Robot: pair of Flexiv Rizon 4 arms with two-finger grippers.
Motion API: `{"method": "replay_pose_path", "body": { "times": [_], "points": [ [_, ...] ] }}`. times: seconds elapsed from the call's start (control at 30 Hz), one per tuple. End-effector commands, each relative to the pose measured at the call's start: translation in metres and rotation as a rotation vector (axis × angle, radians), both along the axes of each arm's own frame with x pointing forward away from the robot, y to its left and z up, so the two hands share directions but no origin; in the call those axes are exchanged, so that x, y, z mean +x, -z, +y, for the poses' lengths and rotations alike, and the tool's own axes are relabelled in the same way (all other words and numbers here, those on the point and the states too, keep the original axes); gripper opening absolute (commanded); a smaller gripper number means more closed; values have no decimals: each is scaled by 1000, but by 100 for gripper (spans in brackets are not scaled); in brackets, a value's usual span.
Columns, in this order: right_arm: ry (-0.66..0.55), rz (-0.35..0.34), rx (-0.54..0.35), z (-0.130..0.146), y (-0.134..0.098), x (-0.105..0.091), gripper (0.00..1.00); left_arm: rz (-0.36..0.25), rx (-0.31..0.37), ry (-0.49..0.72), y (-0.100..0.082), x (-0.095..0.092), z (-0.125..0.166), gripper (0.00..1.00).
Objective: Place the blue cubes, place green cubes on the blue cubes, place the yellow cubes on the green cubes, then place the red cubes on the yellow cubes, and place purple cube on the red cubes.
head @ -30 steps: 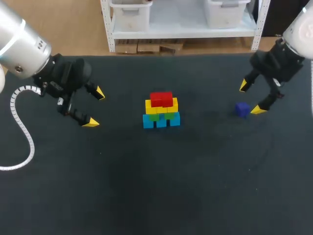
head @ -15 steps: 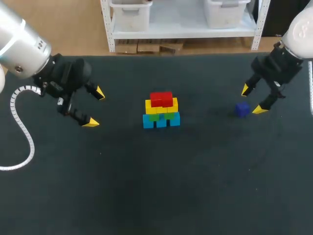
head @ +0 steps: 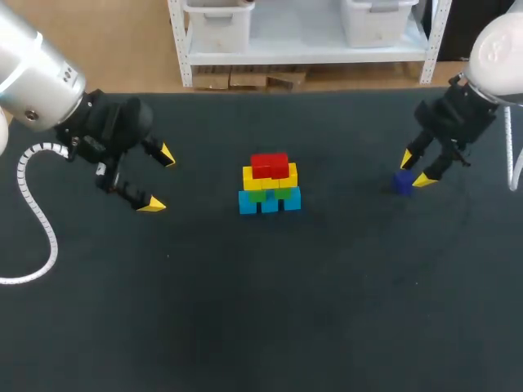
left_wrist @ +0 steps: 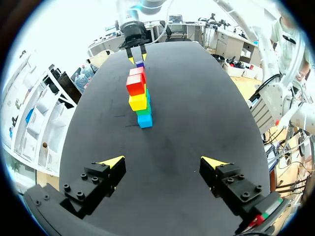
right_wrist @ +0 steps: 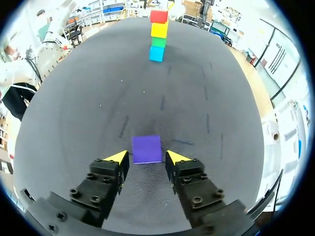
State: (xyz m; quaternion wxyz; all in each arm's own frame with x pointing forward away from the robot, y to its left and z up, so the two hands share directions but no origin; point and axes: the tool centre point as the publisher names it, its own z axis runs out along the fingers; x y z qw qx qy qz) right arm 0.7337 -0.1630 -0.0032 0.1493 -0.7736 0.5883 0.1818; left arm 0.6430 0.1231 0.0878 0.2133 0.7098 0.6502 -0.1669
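A stack of cubes (head: 270, 184) stands mid-table: blue at the bottom, then green, yellow, and red on top. The purple cube (head: 400, 183) lies alone on the cloth to its right. My right gripper (head: 415, 169) is down over that cube. In the right wrist view the purple cube (right_wrist: 146, 149) sits between the yellow tips of my right gripper (right_wrist: 147, 157), with a thin gap on each side, and the stack (right_wrist: 158, 34) is far ahead. My left gripper (head: 159, 180) hangs wide open and empty left of the stack. In the left wrist view the left gripper (left_wrist: 162, 162) faces the stack (left_wrist: 139, 98).
The black table cloth (head: 270, 310) is bare around the stack and toward the front edge. A white cable (head: 33, 212) loops down from my left arm at the table's left side.
My right gripper's fingers have narrowed and dropped around the purple cube. The left arm, the stack and the cube have stayed where they were.
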Motion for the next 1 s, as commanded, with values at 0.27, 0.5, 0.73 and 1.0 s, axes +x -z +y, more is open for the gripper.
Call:
{"method": "replay_pose_path", "body": {
  "times": [0.27,0.5,0.73,1.0],
  "points": [
    [-34,9,7,1,6,7,41,-3,-4,2,1,0,1,100],
    [-47,7,11,2,3,5,35,-3,-4,2,1,0,1,100],
    [-45,1,6,2,-1,5,0,-3,-4,2,1,0,1,100],
    [62,11,5,7,-18,2,0,-3,-4,2,1,0,1,100]
  ]
}}
